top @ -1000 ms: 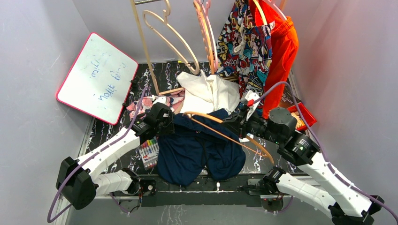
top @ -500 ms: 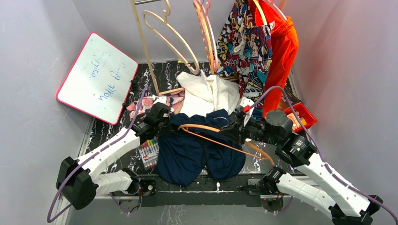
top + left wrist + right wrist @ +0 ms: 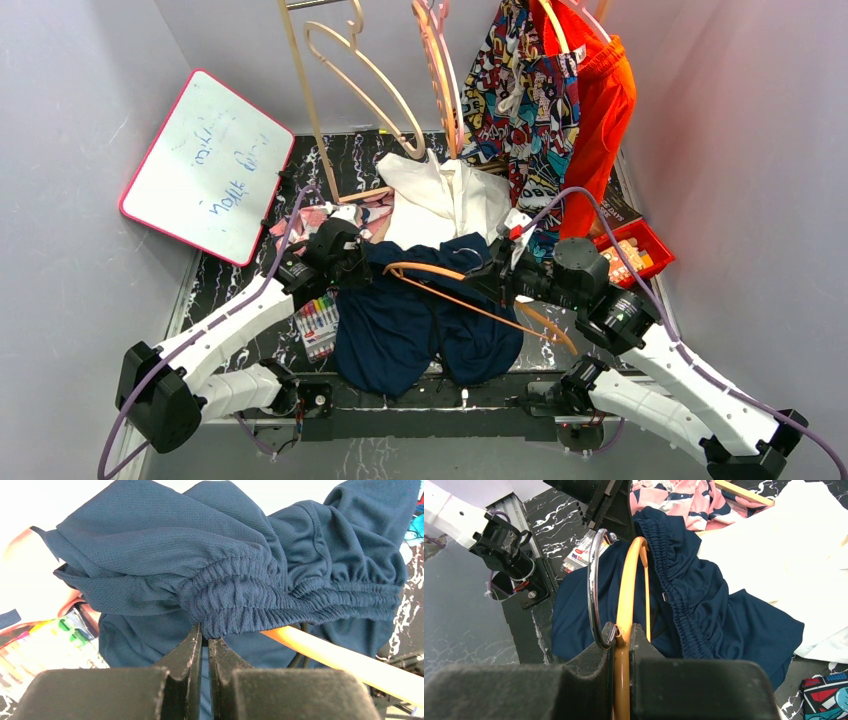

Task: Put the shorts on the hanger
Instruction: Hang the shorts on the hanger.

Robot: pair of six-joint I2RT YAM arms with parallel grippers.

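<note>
The navy shorts (image 3: 420, 320) lie on the table between the arms. My left gripper (image 3: 362, 262) is shut on their elastic waistband (image 3: 235, 600) and holds it lifted. My right gripper (image 3: 492, 280) is shut on the orange-tan hanger (image 3: 450, 285) next to its metal hook (image 3: 594, 585). One hanger end (image 3: 636, 550) pokes under the raised waistband, and the hanger bar (image 3: 330, 647) shows below the waistband in the left wrist view. The other end of the hanger (image 3: 560, 335) sticks out to the right past the right wrist.
A white garment (image 3: 450, 195) and a pink patterned cloth (image 3: 345, 215) lie behind the shorts. A marker set (image 3: 318, 322) lies left of them. Pale hangers (image 3: 350, 70), comic-print shorts (image 3: 520, 85) and orange shorts (image 3: 600, 100) hang at the back. A whiteboard (image 3: 205, 165) leans left; a red box (image 3: 635, 250) sits right.
The right gripper has lowered the hanger, so its left end now sits under the waistband. The left gripper has lifted the waistband slightly over it.
</note>
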